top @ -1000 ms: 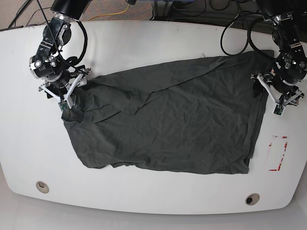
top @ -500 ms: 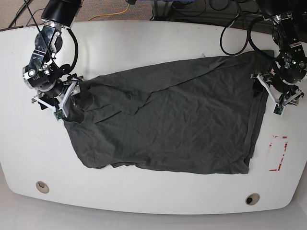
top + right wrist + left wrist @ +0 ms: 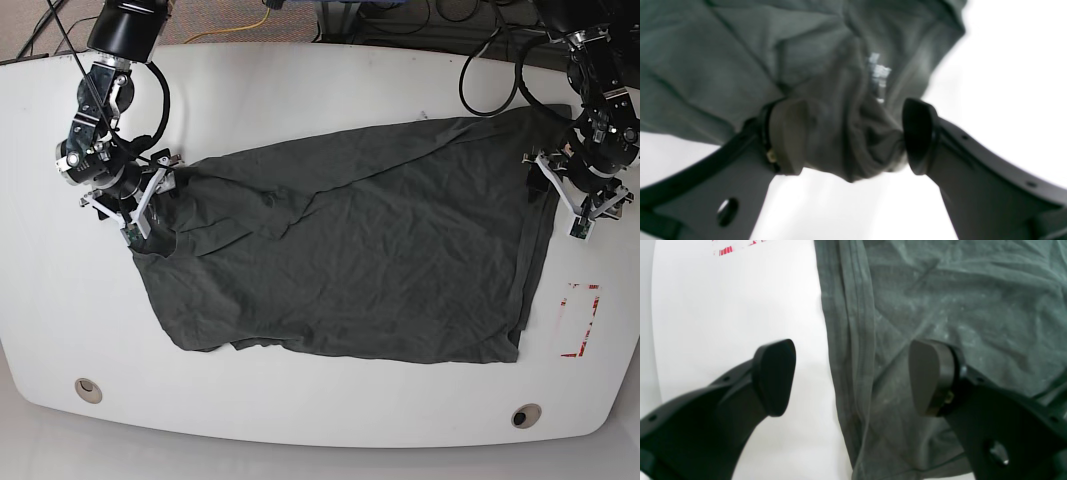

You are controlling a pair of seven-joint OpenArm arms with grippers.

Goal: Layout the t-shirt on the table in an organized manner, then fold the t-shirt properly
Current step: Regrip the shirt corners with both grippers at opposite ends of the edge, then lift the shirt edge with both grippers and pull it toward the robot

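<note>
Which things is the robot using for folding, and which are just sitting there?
For the job:
t-shirt
table
left gripper
right gripper

Just sitting there:
red tape mark
grommet holes
cables

A white table [image 3: 330, 90] bears the spread grey t-shirt [image 3: 360, 260] beside a red tape mark [image 3: 580, 320].

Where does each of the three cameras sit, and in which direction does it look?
Base: sits high above the table, looks down; shows both arms and the whole t-shirt.
Left wrist: sits on the left arm, looks down past the open left gripper at the shirt's folded edge and the red tape mark.
Right wrist: sits on the right arm, looks past the right gripper, whose fingers have bunched cloth between them.
Shared: all three show shirt and table; base also shows the tape.
</note>
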